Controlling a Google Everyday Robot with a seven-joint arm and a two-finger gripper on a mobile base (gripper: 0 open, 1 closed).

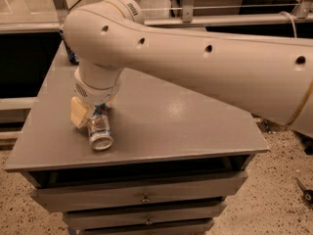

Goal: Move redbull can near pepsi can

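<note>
The redbull can (pixel 100 132), slim and silver with blue panels, lies on its side near the front left of the grey table (pixel 176 126), its top end facing the front edge. My gripper (pixel 90 115) is low over the can's far end, right at it. The big white arm reaches in from the right and covers the back left of the table. The pepsi can is almost wholly hidden behind the arm; only a dark blue sliver (pixel 72 58) shows at the arm's left edge.
The table top sits on a grey drawer cabinet (pixel 146 199). Dark counters and metal rails stand behind and to the left. A speckled floor (pixel 274 190) lies to the right and below.
</note>
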